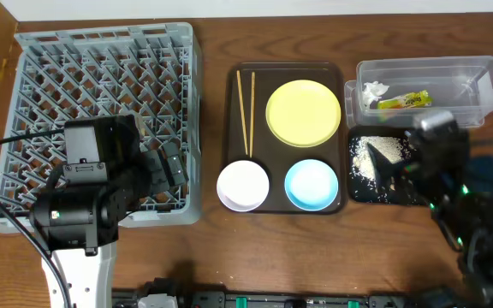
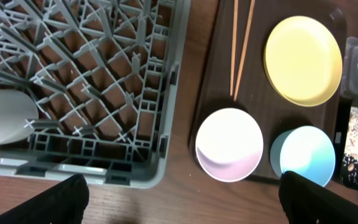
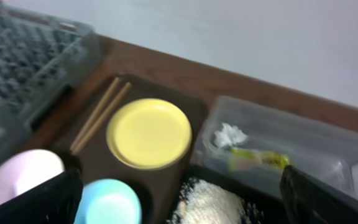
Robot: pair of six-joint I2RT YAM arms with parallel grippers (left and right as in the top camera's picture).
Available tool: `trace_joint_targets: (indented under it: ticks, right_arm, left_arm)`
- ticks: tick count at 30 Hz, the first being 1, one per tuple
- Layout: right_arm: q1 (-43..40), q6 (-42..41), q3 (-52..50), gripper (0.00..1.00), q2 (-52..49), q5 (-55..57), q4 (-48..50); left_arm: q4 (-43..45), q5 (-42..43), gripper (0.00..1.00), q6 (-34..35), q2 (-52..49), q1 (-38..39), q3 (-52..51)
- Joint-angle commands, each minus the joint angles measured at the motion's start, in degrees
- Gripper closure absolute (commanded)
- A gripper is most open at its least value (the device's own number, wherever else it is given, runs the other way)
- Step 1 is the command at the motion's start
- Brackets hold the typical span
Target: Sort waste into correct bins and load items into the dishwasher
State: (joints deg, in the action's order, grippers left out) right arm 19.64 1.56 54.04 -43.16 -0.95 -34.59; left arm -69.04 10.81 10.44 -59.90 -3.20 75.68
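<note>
brown wooden table (image 1: 212, 43), plain white wall (image 3: 260, 37) behind

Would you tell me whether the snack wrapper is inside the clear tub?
Inside: the snack wrapper lies within the clear tub, beside the tissue.

I am looking over what is reading as a robotics lab bench staged as a kitchen clean-up station, not a home kitchen. A grey dish rack (image 1: 101, 77) is sitting straight on a bare wooden table (image 1: 212, 248), and a plain pale wall (image 3: 229, 31) is running behind it. Two black robot arms are standing at the near edge, the left arm (image 1: 92, 197) trailing a black cable (image 1: 11, 141), the right arm (image 1: 452, 197) opposite. A yellow plate (image 1: 303, 112), white bowl (image 1: 243, 185), light blue bowl (image 1: 311, 184) and chopsticks (image 1: 246, 111) are lying neatly arranged on a dark brown serving tray (image 1: 260, 141), with a clear plastic tub (image 1: 452, 73) and a black tray (image 1: 362, 192) sitting beside it.
</note>
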Motion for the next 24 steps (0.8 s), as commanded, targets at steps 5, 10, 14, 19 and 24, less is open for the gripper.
trace_joint_targets:
  ticks: [5,10,14,19,24]
  right_arm:
    - [-9.92,1.27,-16.26,0.01,15.08,-9.2,3.15]
    - [-11.87,1.29,-23.67,0.01,23.67,-8.76,3.45]
    - [-13.0,1.29,-29.64,0.01,29.86,-8.74,4.9]
    - [-13.35,1.27,-37.64,0.01,36.89,-8.76,9.35]
    - [-13.35,1.27,-45.86,0.01,42.91,-8.79,15.19]
  left_arm:
    - [-0.17,0.15,0.02,-0.79,-0.07,0.17,0.72]
    - [-0.17,0.15,0.02,-0.79,-0.07,0.17,0.72]
    - [-0.17,0.15,0.02,-0.79,-0.07,0.17,0.72]
    - [-0.17,0.15,0.02,-0.79,-0.07,0.17,0.72]
    - [-0.17,0.15,0.02,-0.79,-0.07,0.17,0.72]
